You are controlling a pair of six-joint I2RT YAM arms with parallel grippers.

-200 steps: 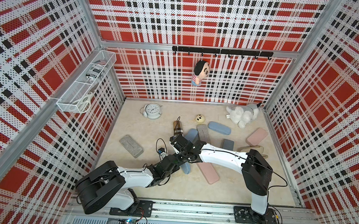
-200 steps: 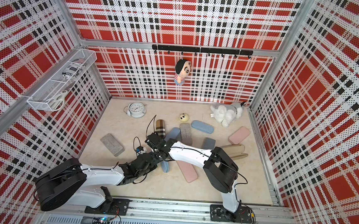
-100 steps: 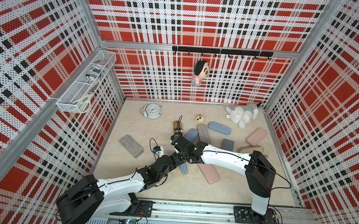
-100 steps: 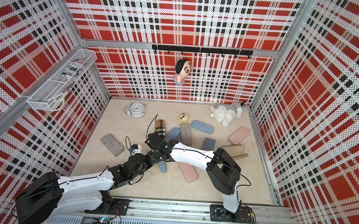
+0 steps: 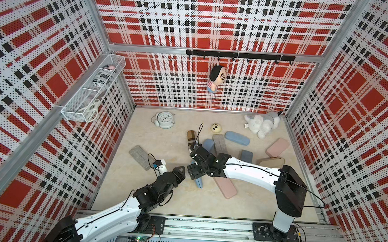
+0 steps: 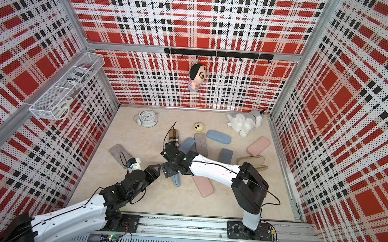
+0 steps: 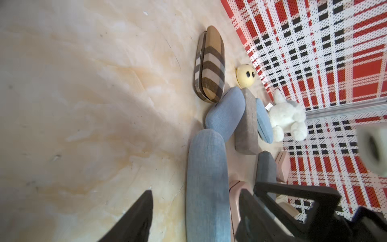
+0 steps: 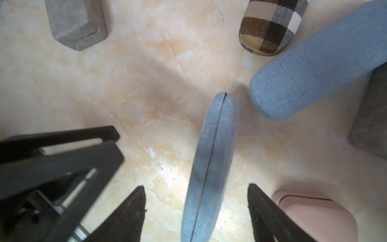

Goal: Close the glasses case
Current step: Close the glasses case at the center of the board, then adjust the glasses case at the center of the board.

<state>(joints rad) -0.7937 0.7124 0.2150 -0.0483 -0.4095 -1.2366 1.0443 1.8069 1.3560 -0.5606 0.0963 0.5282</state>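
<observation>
Glasses case (image 8: 209, 163): you are seeing pale blue weave, dark seam.
Checked case (image 7: 210, 62): it is showing you brown, black and cream plaid.
Pink case (image 8: 314, 213): you are looking at plain pale pink.
Walls (image 5: 218, 22): you are facing red, black and white plaid, dotted.
Tabletop (image 8: 146, 83): you are viewing cream marbling.
</observation>
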